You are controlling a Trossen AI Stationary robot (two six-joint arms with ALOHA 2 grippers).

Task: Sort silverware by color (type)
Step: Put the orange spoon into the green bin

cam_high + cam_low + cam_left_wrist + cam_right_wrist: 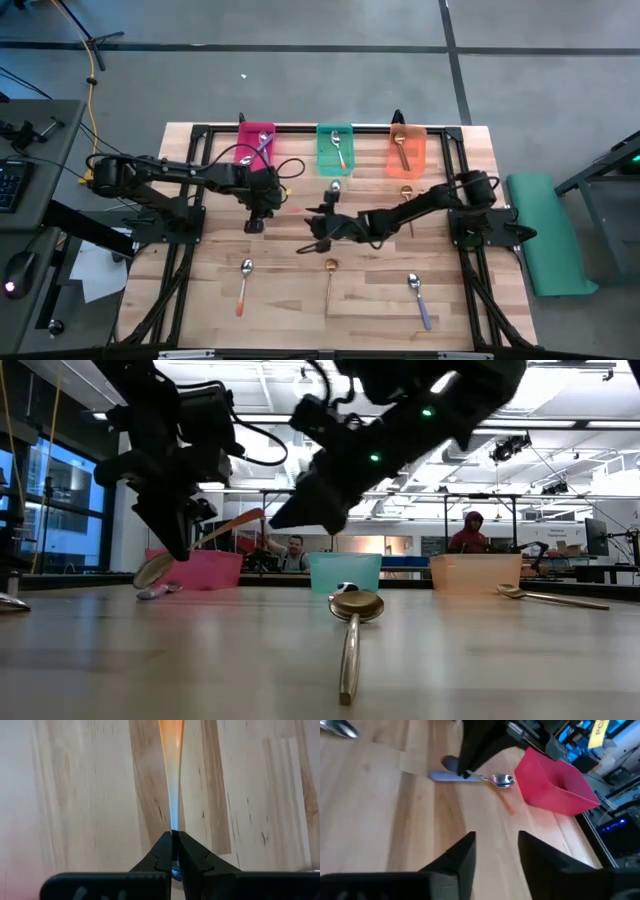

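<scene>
My left gripper [256, 222] [172, 832] hangs in front of the red bin [255, 146], shut on an orange-handled spoon [205, 535]. A purple-handled spoon [465, 777] lies flat on the table below it. My right gripper [318, 228] [497, 837] is open over the table's middle, with nothing between its fingers. Near the near edge lie an orange-handled spoon [243, 285], a gold spoon [330, 280] and a purple-handled spoon [419, 298]. Another spoon [335, 187] rests in front of the teal bin [335, 150]. My left gripper pinches the orange-handled spoon between its two fingers where the handle narrows toward the metal neck [173, 822]. The fingers come from above, pointing down. The spoon sits tilted: its bowl [152, 570] is low, close over the table, and its handle [245, 518] rises away.
Red, teal and orange [405, 150] bins stand in a row along the far edge, each with a spoon inside. Another gold spoon lies in front of the orange bin [550, 598]. A black frame rims the table. People show in the room beyond [293, 552].
</scene>
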